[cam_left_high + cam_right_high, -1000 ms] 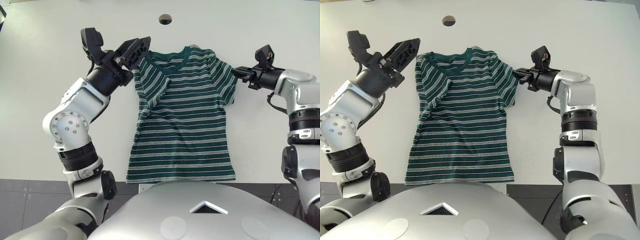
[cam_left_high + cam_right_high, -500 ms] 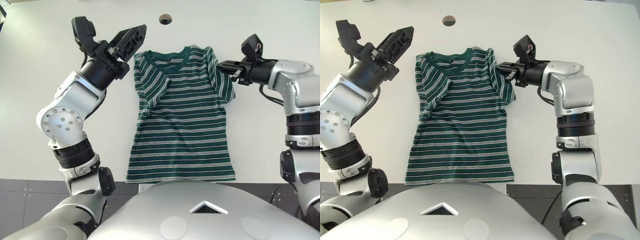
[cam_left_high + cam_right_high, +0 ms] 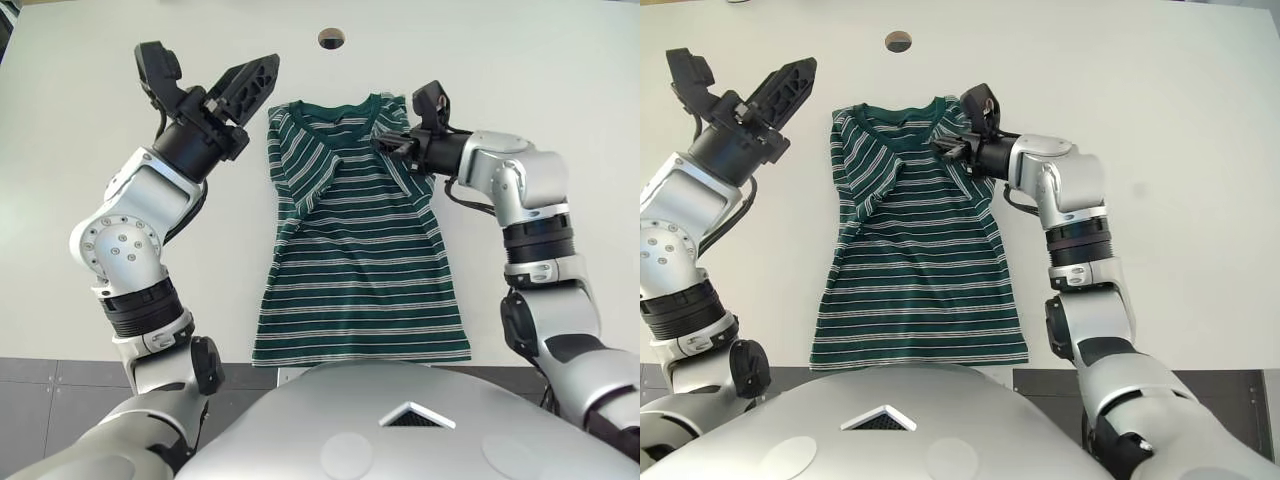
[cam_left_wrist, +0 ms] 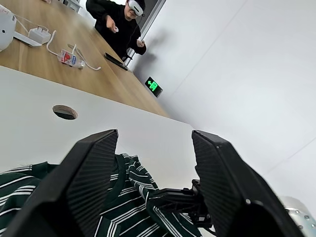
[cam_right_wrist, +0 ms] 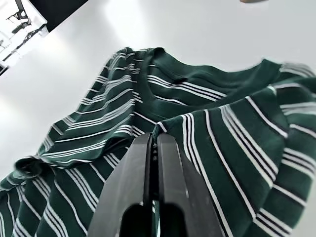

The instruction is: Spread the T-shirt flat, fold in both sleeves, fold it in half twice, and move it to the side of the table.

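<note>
White bench (image 3: 560, 60) carries the T-shirt (image 3: 360, 260), lying flat, collar away from me, body running down from both claws towards me. My right claw (image 3: 385, 143) is pinched tight on the right sleeve (image 5: 222, 133), fingers together with cloth between them. It sits over the chest just below the collar, so the sleeve is drawn inward across the body; I read this as the second sleeve fold in hand. The left sleeve (image 3: 300, 165) lies on the far side of the shirt from that claw, already turned in on a slant. My left claw (image 3: 268, 82) hangs above the bench, fingers wide apart, holding nothing, just outside the shirt's left shoulder; parked clear, I'd say, so it doesn't drag the fold. A small round hole (image 3: 330, 38) in the bench sits beyond the collar, between the claws.
</note>
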Controlling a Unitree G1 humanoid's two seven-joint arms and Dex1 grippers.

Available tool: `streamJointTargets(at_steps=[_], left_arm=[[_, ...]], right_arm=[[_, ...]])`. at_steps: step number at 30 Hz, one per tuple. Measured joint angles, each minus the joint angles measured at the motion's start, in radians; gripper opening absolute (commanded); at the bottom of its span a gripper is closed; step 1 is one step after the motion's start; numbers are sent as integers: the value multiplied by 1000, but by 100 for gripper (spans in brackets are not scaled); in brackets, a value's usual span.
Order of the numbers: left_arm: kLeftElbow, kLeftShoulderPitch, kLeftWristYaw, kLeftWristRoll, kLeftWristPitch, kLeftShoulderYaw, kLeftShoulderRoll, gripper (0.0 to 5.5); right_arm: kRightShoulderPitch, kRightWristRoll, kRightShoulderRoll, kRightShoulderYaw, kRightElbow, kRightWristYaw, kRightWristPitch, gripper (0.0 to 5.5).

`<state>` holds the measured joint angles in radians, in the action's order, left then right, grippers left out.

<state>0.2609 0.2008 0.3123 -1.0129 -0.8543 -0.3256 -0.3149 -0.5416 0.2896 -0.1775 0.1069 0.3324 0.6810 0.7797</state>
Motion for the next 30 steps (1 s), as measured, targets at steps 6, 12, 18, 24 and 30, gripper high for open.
streamJointTargets(at_steps=[6, 12, 18, 24, 30], left_arm=[[-6, 4, 1, 0, 2, 5, 0, 280], [-26, 5, 5, 0, 4, 5, -2, 280], [-39, 10, 5, -1, 5, 5, -2, 280], [-16, 11, -29, -24, 3, 3, 11, 280], [-4, 31, -64, -43, -1, 6, 21, 280]], right_arm=[[-2, -27, 7, 2, 60, -23, -52, 144], [-2, -30, 0, 4, 43, -17, -49, 255], [2, -6, -8, 2, -43, 0, 16, 356], [21, 62, -38, -15, -229, 1, 144, 457], [25, 51, -79, 20, -300, 39, 47, 511]])
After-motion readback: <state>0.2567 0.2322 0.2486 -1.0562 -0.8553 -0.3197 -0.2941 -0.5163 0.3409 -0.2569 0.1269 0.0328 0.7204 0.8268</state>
